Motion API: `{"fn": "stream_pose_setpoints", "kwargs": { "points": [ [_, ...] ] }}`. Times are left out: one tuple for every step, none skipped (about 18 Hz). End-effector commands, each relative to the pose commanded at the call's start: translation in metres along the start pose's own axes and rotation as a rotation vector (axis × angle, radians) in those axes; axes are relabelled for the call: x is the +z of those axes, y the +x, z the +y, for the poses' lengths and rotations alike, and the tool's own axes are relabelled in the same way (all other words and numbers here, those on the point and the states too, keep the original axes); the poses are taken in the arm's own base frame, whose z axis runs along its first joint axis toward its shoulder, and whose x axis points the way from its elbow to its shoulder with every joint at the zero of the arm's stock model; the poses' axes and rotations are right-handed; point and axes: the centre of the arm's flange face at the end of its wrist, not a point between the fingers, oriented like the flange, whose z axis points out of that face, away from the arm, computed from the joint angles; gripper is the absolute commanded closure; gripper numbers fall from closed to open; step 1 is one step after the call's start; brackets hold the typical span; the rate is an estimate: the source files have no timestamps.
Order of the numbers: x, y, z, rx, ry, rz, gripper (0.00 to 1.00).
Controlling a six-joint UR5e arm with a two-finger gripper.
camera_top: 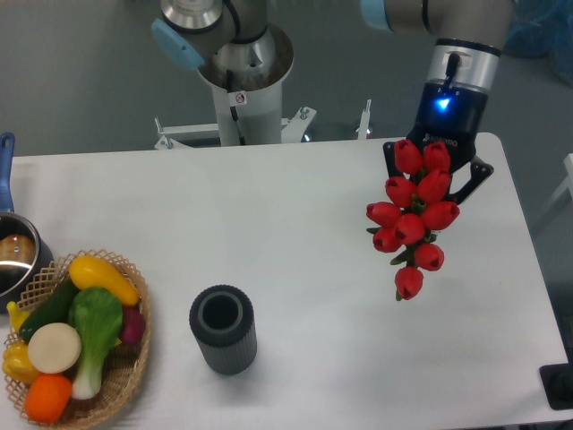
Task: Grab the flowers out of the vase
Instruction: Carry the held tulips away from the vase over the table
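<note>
Flowers (414,215) are out, gripper (437,170) clamped on the bunch, high over the bench (295,215), well clear of the vase (223,329). Next: just hold firm.

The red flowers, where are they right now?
The flowers hang in the gripper over the table's right side, far from the empty vase near the front.

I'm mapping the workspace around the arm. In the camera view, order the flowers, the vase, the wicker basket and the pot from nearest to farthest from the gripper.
1. flowers: held in the gripper, far right.
2. vase: front centre, empty.
3. wicker basket: front left.
4. pot: left edge, slightly beyond the basket.
</note>
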Motion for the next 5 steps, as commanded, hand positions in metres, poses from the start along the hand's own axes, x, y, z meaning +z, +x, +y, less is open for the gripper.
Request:
{"fn": "stream_pose_setpoints", "kwargs": {
  "points": [
    [0.0002, 0.0009, 0.0004, -0.001, 0.000, 0.001, 0.64],
    [-0.0012, -0.0002, -0.0002, 0.000, 0.001, -0.002, 0.64],
    [-0.0012, -0.0002, 0.0000, 0.000, 0.000, -0.002, 0.64],
    [-0.0012, -0.0002, -0.0002, 0.000, 0.001, -0.002, 0.64],
    [-0.0007, 0.0003, -0.0008, -0.002, 0.002, -0.001, 0.64]
  ]
}}
